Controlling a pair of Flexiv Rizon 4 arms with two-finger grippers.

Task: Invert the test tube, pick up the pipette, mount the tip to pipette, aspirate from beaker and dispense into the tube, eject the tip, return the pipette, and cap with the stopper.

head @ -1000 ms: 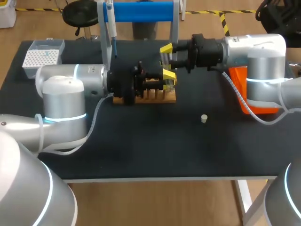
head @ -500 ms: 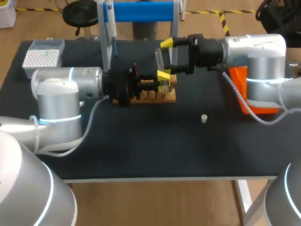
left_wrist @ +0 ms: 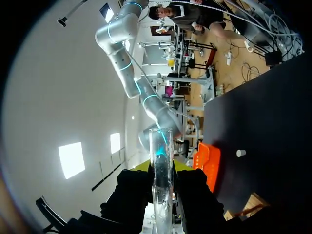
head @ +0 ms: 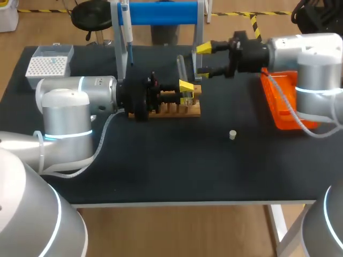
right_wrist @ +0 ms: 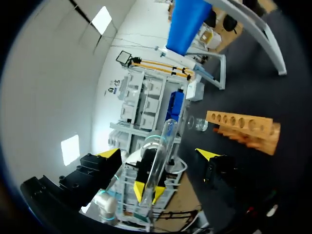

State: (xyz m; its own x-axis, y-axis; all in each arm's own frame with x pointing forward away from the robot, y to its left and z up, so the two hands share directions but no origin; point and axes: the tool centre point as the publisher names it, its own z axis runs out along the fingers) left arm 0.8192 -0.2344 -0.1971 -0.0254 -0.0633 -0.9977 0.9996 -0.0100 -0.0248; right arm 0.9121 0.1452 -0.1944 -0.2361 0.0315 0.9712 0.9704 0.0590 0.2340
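While the left gripper (head: 186, 90) is clenched on the test tube (head: 180, 68), holding it near one end, the tube lies roughly level above the right-hand end of the wooden rack (head: 172, 108). From the left wrist, the clear tube (left_wrist: 161, 175) runs out from between that gripper's black fingers, pressed from both sides. The right gripper (head: 204, 59) is released, its two yellow-tipped fingers spread wide and apart from the tube, just beside it on the right. From the right wrist, the tube (right_wrist: 163, 146) appears between the spread yellow tips of the right gripper (right_wrist: 158, 154) without touching either, and the rack (right_wrist: 243, 127) lies on the dark table beyond. The small pale stopper (head: 232, 134) sits alone on the black table (head: 161, 166), well apart from the rack. The pipette (head: 127, 33) hangs on the blue-topped stand (head: 161, 12) behind the rack, a tip box (head: 48, 65) rests at the far left corner, and an orange tray (head: 281, 101) lies under the right arm.
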